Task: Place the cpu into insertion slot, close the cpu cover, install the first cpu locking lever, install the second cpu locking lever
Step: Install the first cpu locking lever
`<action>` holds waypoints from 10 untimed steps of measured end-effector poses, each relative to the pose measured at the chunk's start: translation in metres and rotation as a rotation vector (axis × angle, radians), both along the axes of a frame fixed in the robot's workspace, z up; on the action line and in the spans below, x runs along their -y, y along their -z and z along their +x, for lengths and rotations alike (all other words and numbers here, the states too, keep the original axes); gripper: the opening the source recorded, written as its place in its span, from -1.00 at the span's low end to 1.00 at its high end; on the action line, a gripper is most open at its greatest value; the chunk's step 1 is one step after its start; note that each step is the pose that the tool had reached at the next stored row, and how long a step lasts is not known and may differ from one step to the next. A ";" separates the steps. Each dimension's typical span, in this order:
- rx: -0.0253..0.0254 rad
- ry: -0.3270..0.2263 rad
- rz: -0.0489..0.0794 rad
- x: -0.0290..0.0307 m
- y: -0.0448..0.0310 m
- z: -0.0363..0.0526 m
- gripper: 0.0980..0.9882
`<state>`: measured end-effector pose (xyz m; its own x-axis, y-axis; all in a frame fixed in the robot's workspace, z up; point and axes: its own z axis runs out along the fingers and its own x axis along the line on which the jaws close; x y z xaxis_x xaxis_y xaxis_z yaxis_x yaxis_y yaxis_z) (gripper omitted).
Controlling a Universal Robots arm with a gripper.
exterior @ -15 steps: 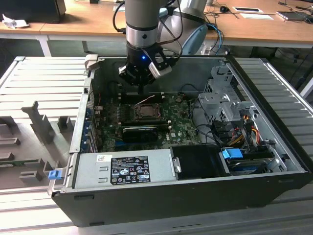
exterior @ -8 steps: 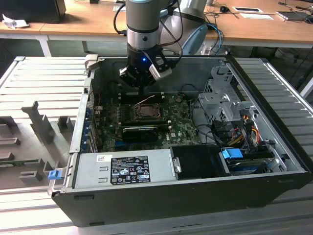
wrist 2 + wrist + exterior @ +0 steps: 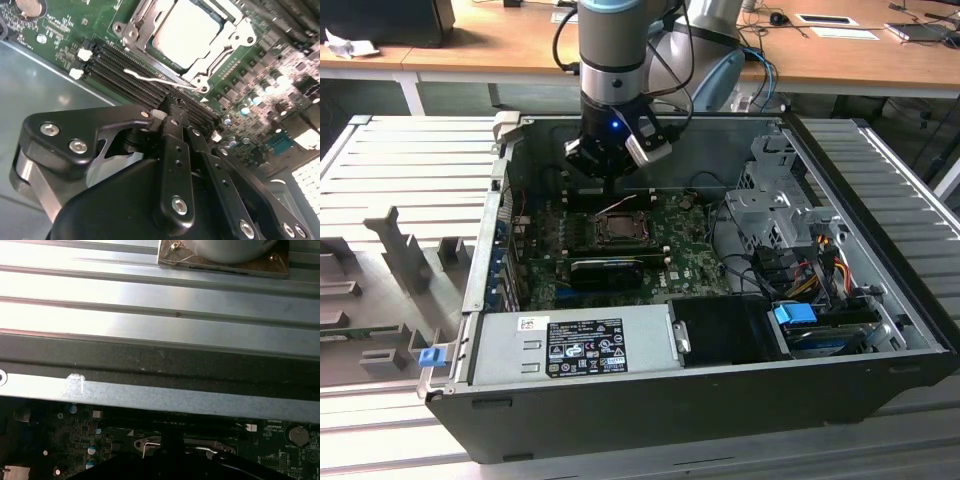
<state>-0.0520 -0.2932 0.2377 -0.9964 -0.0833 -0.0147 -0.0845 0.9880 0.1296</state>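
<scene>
cpu: the cpu (image 3: 186, 31) sits in the insertion slot (image 3: 619, 229), just ahead of and below my pincer.
cpu cover: the cpu cover (image 3: 145, 22) lies down around the chip, framing it.
locking lever: a thin wire locking lever (image 3: 156, 80) stands free beside the socket, between it and my fingertips.
pincer: my pincer (image 3: 167, 117) looks closed to a narrow point, holding nothing I can see.
memory slots: the black memory slots (image 3: 125, 75) run right under my tips.
risk: I judge that a stray push could slip off the lever and scrape the green motherboard (image 3: 695, 262).
</scene>
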 end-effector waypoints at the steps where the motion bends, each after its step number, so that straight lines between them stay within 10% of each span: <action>1: 0.0003 0.000 0.003 -0.0001 0.0012 0.0002 -0.98; 10: -0.0002 -0.038 0.003 0.0000 0.0093 0.0092 -0.98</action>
